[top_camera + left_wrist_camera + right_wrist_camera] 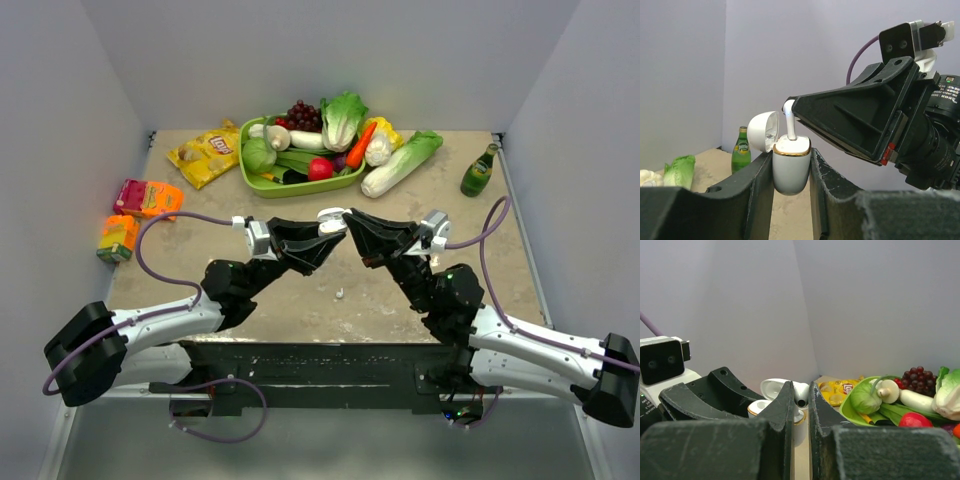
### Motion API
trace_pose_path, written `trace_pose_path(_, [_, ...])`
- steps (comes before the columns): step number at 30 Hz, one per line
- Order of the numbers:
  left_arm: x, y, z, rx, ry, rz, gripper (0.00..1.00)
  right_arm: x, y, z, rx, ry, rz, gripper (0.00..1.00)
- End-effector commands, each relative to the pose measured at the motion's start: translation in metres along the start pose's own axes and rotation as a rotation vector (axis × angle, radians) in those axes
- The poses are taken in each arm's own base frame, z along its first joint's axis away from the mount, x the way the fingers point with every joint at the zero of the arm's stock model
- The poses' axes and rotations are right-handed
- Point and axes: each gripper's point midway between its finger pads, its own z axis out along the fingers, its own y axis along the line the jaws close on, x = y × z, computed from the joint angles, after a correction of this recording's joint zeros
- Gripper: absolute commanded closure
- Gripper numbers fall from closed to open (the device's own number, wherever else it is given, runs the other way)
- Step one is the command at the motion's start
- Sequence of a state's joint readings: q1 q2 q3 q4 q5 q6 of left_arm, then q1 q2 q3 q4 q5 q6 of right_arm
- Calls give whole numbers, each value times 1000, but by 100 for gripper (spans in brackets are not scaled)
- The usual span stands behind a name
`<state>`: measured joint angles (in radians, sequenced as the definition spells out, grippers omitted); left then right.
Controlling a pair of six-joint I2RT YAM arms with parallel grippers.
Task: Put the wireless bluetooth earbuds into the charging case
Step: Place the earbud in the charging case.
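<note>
While in right claw [800, 390] — earbud [790, 126] atop case [790, 167]

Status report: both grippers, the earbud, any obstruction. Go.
Left gripper shut on charging case, lid open, held aloft. Right gripper shut on earbud, stem down at the case opening. Nothing in the way.

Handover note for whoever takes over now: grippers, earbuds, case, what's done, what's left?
Left gripper: shut on the charging case, lid open.
Right gripper: shut on an earbud, stem partly in the case, not seated.
Small white piece on the table below them, maybe another earbud; too small to tell.
Done: nothing seated in view.
Left: press this one home, release.
</note>
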<state>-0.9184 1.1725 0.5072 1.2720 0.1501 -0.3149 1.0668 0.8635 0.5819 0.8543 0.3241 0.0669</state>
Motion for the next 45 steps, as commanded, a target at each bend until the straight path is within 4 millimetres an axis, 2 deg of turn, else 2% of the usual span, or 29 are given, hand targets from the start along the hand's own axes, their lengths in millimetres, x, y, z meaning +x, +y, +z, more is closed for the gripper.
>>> trace_pose_path(1, [-103,-30,5,118,-380,50,100,-16,-3,0,19,-56,-1,100])
trace_pose_path(23, [-104,-29,7,112,-392,67,100,4,10,-6,-66,49,-36,100])
trace_pose_path(26, [-104,-29,8,111,-392,70,100,7,10,-6,-68,65,-36,89])
trace_pose_path(27, [-104,-28,8,111,-390,70,100,6,10,-6,-66,67,-35,81])
trace_pose_path(31, [-102,-28,7,110,-388,70,100,3,9,-6,-55,63,-28,68])
trace_pose_path(36, [-102,-28,6,109,-389,68,100,-2,6,-5,-32,52,-9,60])
trace_pose_path(45, [-95,-22,4,85,-376,72,100,-29,3,-5,7,12,64,45])
